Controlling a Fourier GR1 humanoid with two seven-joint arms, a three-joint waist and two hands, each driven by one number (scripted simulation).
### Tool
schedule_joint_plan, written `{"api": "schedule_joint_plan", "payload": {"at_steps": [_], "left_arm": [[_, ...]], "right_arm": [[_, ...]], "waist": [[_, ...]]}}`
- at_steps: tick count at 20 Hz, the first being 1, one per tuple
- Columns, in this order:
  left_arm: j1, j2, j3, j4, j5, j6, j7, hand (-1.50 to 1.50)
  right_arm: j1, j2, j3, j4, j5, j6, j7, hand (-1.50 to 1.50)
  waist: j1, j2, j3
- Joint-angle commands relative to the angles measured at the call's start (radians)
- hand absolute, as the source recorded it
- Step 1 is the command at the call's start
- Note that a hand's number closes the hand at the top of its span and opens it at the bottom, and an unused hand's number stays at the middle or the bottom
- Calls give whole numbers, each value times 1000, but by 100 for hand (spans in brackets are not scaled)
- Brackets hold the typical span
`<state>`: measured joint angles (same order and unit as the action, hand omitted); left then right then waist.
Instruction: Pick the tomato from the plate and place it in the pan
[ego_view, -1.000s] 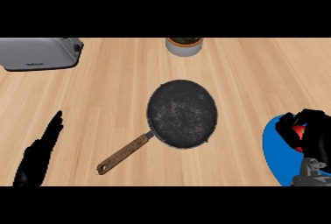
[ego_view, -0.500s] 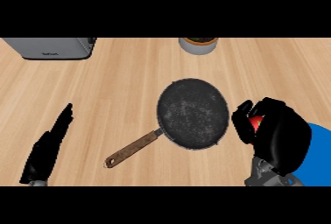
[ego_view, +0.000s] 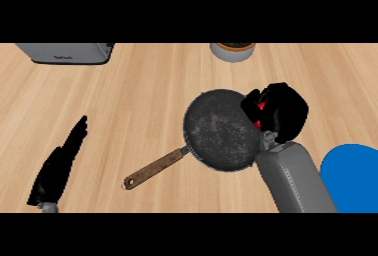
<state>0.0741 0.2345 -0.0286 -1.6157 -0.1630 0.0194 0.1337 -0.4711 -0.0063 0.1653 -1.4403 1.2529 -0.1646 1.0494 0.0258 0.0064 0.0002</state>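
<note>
A dark round pan (ego_view: 218, 130) with a brown wooden handle (ego_view: 153, 170) lies on the wooden counter in the middle of the head view. My right hand (ego_view: 280, 111) hangs over the pan's right rim, fingers curled round a red tomato (ego_view: 260, 106) that shows only as small red patches between them. A blue plate (ego_view: 356, 175) sits at the lower right edge, partly behind my right forearm. My left hand (ego_view: 60, 165) rests at the lower left, fingers straight and pointing up, holding nothing.
A grey toaster (ego_view: 66, 52) stands at the back left. A small grey pot with dark contents (ego_view: 233, 50) stands at the back, just right of centre. Bare wooden counter lies between the left hand and the pan.
My right hand has lifted the tomato off the blue plate and carried it left and up to the pan's right rim. The view has shifted, so the pan now appears further right.
</note>
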Motion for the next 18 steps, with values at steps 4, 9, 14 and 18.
{"api": "schedule_joint_plan", "payload": {"at_steps": [4, 9, 14, 18], "left_arm": [[39, 11, 15, 9, 17, -30, -56, 0], [-44, -7, -9, 5, 11, -33, 10, 0], [-9, -9, -24, -11, -4, -33, -20, 0], [-11, -13, -12, -11, -9, -18, 6, 0]], "right_arm": [[-178, 6, -123, 482, -135, -188, -74, 150], [-185, 6, -183, 512, -439, -335, -98, 150], [-229, 6, -219, 635, -647, -493, -252, -150], [-249, 6, -196, 667, -676, -703, -419, -150]], "waist": [[23, 7, 1], [48, 16, 5], [54, 13, 4], [47, 10, 3]]}}
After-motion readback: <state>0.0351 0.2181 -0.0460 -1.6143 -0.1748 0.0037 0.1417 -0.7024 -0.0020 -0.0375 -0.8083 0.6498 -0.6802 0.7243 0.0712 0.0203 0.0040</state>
